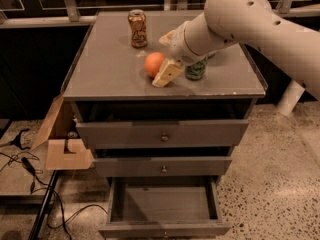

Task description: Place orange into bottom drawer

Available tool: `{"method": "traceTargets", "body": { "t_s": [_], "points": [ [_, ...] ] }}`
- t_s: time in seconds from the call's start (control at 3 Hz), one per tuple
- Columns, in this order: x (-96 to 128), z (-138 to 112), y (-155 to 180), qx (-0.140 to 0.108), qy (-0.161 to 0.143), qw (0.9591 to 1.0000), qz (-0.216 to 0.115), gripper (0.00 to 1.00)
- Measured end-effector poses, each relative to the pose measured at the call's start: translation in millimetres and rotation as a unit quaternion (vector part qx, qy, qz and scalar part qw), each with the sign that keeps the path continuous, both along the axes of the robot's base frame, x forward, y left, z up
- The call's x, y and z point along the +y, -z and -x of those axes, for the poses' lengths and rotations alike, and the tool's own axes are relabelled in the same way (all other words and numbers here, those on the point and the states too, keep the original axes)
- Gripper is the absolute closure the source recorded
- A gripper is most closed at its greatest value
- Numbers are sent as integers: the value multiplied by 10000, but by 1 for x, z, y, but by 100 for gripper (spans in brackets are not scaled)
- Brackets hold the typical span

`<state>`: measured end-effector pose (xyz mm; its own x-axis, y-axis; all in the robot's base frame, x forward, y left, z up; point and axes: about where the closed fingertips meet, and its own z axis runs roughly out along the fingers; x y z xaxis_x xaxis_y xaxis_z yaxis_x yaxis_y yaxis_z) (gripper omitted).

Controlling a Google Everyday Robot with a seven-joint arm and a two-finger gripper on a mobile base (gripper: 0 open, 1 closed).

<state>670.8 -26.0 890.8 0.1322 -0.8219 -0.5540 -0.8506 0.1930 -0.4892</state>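
Sitting atop the cabinet [110, 76], the orange [152, 63] lies beside the gripper's [160, 59] spread fingers [167, 73].

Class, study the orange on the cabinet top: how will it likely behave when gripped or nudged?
The orange is round on a flat cabinet top, so a nudge would probably roll it. Its smooth skin might slip from the gripper, open at its side. It looks firm, likely keeping shape.

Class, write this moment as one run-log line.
stage: pre-grasp | gripper: open, at orange | orange: on cabinet top | bottom drawer: pulled out
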Motion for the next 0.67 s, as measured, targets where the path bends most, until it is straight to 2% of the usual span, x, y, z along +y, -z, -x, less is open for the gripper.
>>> {"method": "traceTargets", "body": {
  "t_s": [0.67],
  "points": [
    [4, -27, 17, 106, 88, 9999, 22, 25]
  ]
}}
